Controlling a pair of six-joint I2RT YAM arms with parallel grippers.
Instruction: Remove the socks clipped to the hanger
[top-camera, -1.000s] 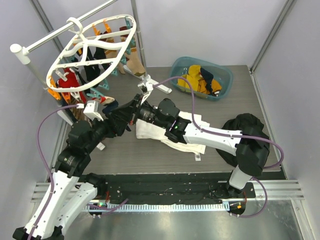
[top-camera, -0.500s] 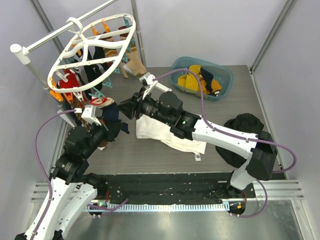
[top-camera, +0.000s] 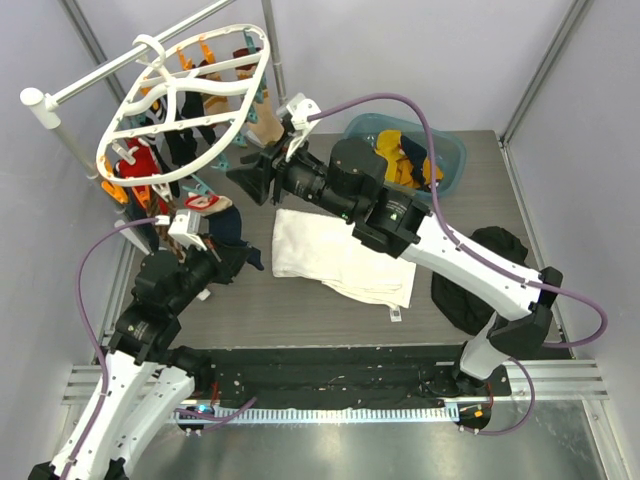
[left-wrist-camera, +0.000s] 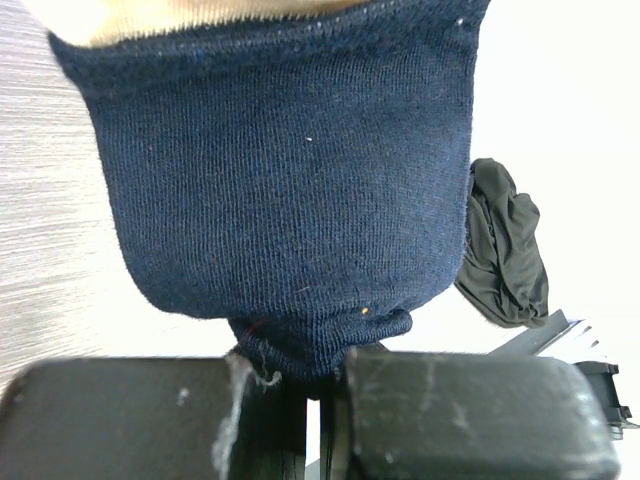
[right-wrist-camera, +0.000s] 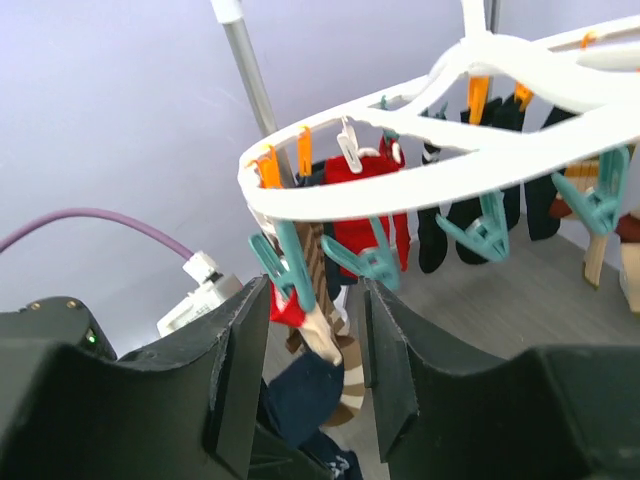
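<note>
The white oval hanger (top-camera: 190, 95) hangs at the back left with several socks (top-camera: 175, 140) clipped under it. One navy sock (top-camera: 225, 228) with a cream band and red cuff runs down from a teal clip (right-wrist-camera: 285, 265) to my left gripper (top-camera: 238, 258). In the left wrist view, that gripper (left-wrist-camera: 318, 400) is shut on the navy sock's (left-wrist-camera: 290, 180) toe. My right gripper (top-camera: 245, 178) is open just below the hanger's near rim. In its wrist view the gripper (right-wrist-camera: 312, 370) frames the teal clip, the sock and a striped sock (right-wrist-camera: 345, 390). Contact with the clip cannot be judged.
A white cloth (top-camera: 340, 255) lies mid-table under the right arm. A blue basket (top-camera: 458, 155) holding loose socks stands at the back right. A black garment heap (top-camera: 480, 290) lies at the right. The white pole stand (top-camera: 90, 80) carries the hanger.
My left gripper shut on the navy sock's toe and drew back slightly. My right gripper opened and rose up to the hanger's near rim.
</note>
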